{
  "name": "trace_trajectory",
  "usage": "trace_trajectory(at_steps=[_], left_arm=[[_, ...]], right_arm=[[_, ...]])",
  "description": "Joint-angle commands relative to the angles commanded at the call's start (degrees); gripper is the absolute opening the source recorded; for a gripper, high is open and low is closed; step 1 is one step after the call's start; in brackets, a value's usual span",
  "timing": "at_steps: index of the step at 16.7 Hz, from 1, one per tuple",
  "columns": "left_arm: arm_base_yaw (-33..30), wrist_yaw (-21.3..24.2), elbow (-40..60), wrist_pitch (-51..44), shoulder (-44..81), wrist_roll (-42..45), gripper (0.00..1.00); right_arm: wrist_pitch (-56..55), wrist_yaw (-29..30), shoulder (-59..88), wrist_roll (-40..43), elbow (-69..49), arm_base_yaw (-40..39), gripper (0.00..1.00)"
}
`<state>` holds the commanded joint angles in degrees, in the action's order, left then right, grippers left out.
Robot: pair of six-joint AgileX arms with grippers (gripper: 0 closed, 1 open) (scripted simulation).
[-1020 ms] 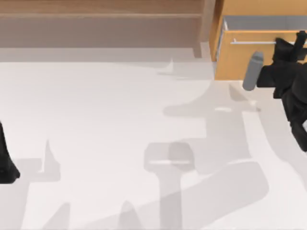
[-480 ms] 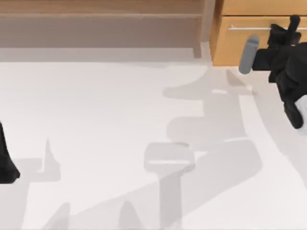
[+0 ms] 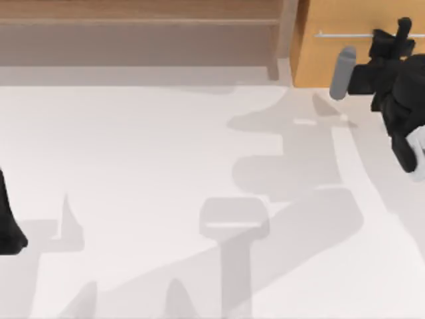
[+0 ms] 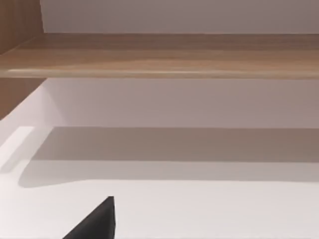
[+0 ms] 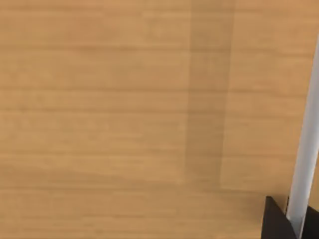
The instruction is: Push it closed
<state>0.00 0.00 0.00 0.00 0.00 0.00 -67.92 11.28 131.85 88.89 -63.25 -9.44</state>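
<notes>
The drawer has an orange-tan wooden front and stands at the table's far right. No inner walls show above its front. A thin silver bar handle runs across it. My right gripper is pressed against the front at the handle's right end. In the right wrist view the drawer front is very close, and the handle runs past the black gripper tip. My left gripper is parked at the table's left edge, far from the drawer.
A paler brown wooden shelf unit runs along the far edge to the left of the drawer; the left wrist view faces its shelf board. The white tabletop between the arms carries only shadows.
The drawer front has slid back toward the far edge and its white inner walls no longer show. My right gripper moved away with it. The left arm has not moved.
</notes>
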Motion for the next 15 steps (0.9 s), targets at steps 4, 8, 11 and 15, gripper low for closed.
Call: trace_trajectory(at_steps=[4, 8, 11, 15], left_arm=[[0.0, 0.0, 0.0, 0.0, 0.0, 0.0, 1.0], [0.0, 0.0, 0.0, 0.0, 0.0, 0.0, 1.0], [0.0, 0.0, 0.0, 0.0, 0.0, 0.0, 1.0], [0.0, 0.0, 0.0, 0.0, 0.0, 0.0, 1.0]], right_arm=[[0.0, 0.0, 0.0, 0.0, 0.0, 0.0, 0.3], [0.0, 0.0, 0.0, 0.0, 0.0, 0.0, 0.6], [0.0, 0.0, 0.0, 0.0, 0.0, 0.0, 0.83], [0.0, 0.0, 0.0, 0.0, 0.0, 0.0, 1.0]])
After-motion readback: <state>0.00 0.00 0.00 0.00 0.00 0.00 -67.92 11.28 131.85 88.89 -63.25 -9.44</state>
